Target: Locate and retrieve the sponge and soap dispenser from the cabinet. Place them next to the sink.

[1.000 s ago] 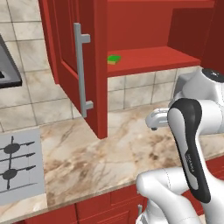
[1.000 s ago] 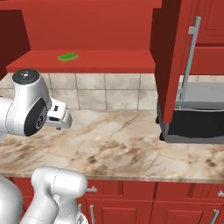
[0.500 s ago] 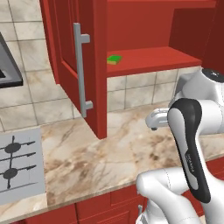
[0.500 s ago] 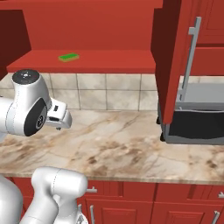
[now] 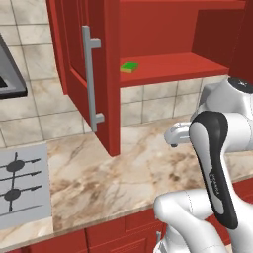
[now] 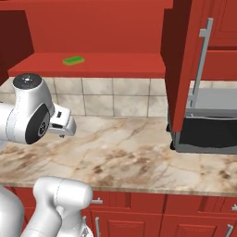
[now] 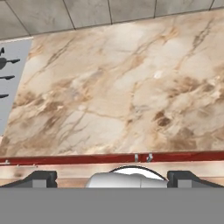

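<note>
Green sponge (image 5: pixel 129 67) lies flat on the open cabinet (image 5: pixel 163 69) shelf. Gripper (image 7: pixel 112 178) faces the marble counter (image 7: pixel 118 100), jaws spread, holding nothing.

**Franka arm, quick look**

Glossy white rounded shells on the arm (image 5: pixel 222 133), w/ a long black strip down one link that has tiny light lettering, too small to read. Dark grey round joint cap w/ a lighter ring inside. Finger tips (image 7: pixel 39 178) are small, dark, blocky.
</note>
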Robot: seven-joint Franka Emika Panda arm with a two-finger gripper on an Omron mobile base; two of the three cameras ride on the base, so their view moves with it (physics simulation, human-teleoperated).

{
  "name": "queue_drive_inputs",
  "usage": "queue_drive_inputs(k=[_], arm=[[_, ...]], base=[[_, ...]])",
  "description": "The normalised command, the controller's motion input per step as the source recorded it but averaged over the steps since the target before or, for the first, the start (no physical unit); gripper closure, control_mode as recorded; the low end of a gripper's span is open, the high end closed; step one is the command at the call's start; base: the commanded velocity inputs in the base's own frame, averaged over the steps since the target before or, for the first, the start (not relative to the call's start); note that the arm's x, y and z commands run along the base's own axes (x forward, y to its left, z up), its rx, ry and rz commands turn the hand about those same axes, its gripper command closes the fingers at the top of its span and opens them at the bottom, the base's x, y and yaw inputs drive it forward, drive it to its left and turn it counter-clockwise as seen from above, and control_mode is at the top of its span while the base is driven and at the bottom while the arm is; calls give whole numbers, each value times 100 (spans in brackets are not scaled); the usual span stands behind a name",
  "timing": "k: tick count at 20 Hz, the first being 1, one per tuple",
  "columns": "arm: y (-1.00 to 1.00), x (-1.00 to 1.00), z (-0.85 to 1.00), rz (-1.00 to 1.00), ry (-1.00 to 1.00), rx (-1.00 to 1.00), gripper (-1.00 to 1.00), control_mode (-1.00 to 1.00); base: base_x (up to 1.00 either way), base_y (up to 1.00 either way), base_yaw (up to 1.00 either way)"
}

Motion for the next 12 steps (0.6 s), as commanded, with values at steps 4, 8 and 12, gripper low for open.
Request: queue_drive_inputs(k=[4, 8, 12], arm=[[0, 0, 0, 0, 0, 0, -100, 100], [0, 0, 0, 0, 0, 0, -100, 100], [0, 0, 0, 0, 0, 0, -100, 100]], base=[[0, 0, 0], [13, 0, 1], [11, 8, 0]])
